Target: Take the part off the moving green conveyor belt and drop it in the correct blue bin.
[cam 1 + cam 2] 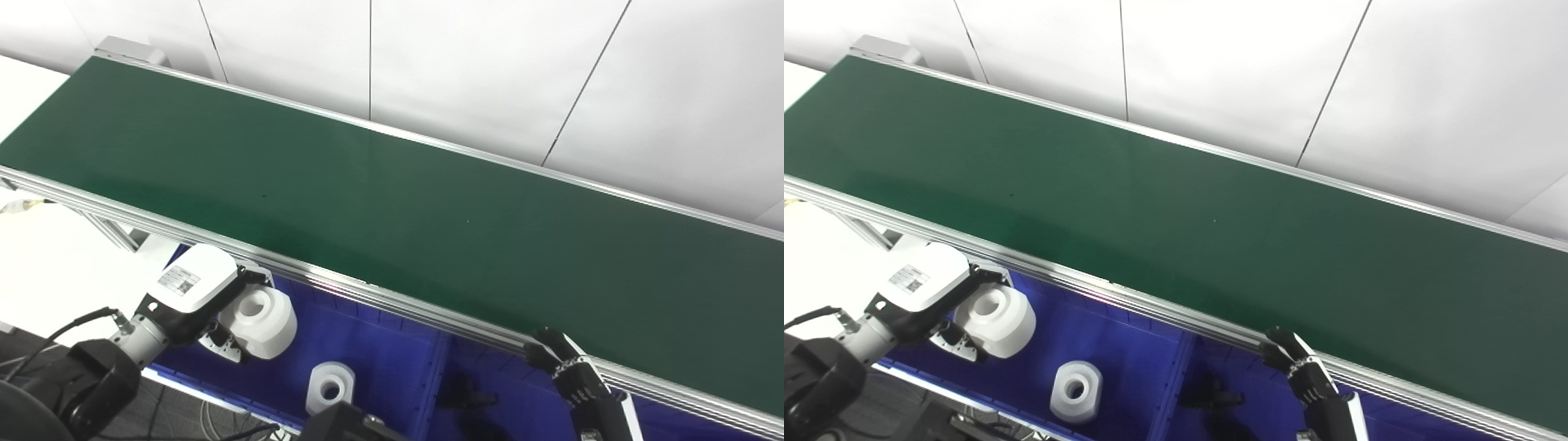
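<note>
Holding a white part (260,323) clamped above the left blue bin (380,355), the left hand (196,294) should release it clear of the rim, beside the white part already inside (331,386).

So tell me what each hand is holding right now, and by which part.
The left hand holds a white part by its side, over the left bin. The right hand holds nothing; its fingers rest by the belt rail.
</note>
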Tool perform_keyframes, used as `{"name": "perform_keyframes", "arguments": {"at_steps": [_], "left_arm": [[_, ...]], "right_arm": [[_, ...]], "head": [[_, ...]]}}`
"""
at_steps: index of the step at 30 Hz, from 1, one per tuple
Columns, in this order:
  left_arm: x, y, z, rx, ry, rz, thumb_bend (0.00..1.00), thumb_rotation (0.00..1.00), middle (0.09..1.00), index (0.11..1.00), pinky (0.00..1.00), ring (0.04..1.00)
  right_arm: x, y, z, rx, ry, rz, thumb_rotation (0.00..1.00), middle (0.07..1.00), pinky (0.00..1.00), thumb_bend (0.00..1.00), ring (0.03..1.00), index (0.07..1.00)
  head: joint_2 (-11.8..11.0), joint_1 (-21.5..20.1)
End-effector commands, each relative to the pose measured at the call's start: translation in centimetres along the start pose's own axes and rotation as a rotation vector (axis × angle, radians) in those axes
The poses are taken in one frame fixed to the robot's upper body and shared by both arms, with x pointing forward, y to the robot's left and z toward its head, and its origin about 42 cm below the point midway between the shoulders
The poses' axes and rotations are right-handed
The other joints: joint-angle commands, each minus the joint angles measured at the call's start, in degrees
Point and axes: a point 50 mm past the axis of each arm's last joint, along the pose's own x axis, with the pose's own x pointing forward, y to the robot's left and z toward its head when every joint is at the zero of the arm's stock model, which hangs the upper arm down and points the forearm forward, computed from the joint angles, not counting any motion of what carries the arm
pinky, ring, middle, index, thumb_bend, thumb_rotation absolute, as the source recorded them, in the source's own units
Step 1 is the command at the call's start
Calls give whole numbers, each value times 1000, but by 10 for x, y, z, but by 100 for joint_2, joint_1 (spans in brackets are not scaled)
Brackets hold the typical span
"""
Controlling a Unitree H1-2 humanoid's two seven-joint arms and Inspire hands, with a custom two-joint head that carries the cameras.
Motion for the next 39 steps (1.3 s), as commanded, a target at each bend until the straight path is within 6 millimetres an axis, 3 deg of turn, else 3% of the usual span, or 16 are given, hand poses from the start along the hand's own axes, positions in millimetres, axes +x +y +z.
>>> {"name": "perform_keyframes", "arguments": {"at_steps": [1, 9, 10, 12, 13, 14, 15, 17, 28, 39], "left_arm": [[-2, 8, -2, 19, -33, 19, 500, 0, 510, 515, 398, 419], [0, 0, -4, 58, 19, 13, 513, 0, 514, 492, 416, 458], [-1, -1, -3, 75, 36, -1, 515, 52, 585, 494, 437, 507], [-2, -3, -2, 91, 57, -12, 514, 83, 646, 497, 474, 563], [-3, -4, -2, 95, 61, -10, 784, 479, 720, 643, 584, 666], [-4, -5, -1, 95, 61, -5, 804, 507, 725, 654, 592, 674], [-4, -5, 0, 95, 60, -2, 855, 621, 753, 692, 629, 704], [-5, -6, 1, 88, 53, 0, 896, 746, 778, 726, 653, 727], [-7, 0, 4, 45, 10, 1, 869, 878, 792, 746, 648, 733], [-4, 17, 23, -14, -94, 105, 866, 952, 767, 721, 617, 710]], "right_arm": [[4, 1, 10, -6, -62, -5, 882, 844, 755, 794, 799, 844], [5, 3, 12, -12, -65, -3, 891, 847, 758, 809, 803, 846], [5, 3, 12, -10, -66, -4, 891, 846, 756, 811, 801, 846], [5, 4, 13, -8, -68, -6, 888, 847, 759, 816, 803, 846], [5, 4, 13, -7, -68, -7, 883, 845, 759, 811, 802, 844], [5, 4, 13, -7, -69, -8, 882, 845, 759, 810, 802, 844], [5, 4, 13, -6, -70, -9, 882, 845, 759, 803, 801, 845], [5, 4, 13, -5, -68, -4, 887, 850, 768, 809, 807, 850], [6, 3, 13, -7, -70, -7, 879, 845, 759, 793, 803, 845], [7, 5, 11, -11, -63, -6, 889, 847, 757, 795, 803, 846]], "head": [[5, -4], [30, -13], [30, -19], [36, -23], [36, -23], [36, -23], [36, -23], [36, -23], [28, -54], [-6, -187]]}}
